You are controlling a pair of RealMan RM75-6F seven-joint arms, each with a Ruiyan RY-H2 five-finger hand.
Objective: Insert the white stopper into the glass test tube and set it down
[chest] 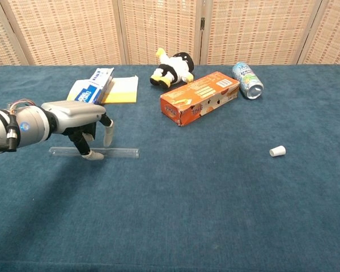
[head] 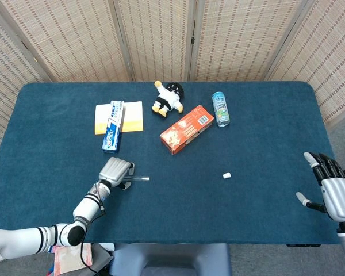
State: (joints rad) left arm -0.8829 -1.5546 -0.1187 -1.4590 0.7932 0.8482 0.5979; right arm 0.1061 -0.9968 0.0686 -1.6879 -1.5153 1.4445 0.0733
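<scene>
The glass test tube (chest: 116, 153) lies flat on the blue table cloth, running left to right; in the head view only its right end (head: 139, 179) shows past the hand. My left hand (chest: 79, 116) hovers low over the tube's left half with its fingers pointing down. The thumb tip (chest: 93, 155) touches the tube on the near side and another finger (chest: 108, 135) hangs on the far side; nothing is gripped. The white stopper (chest: 277, 151) (head: 226, 175) lies alone to the right. My right hand (head: 333, 192) is spread, empty, off the table's right edge.
At the back stand a toothpaste box (head: 113, 125) on a yellow notepad (head: 133, 117), a plush toy (head: 169, 98), an orange carton (head: 186, 129) and a lying can (head: 221, 108). Woven screens close off the far side.
</scene>
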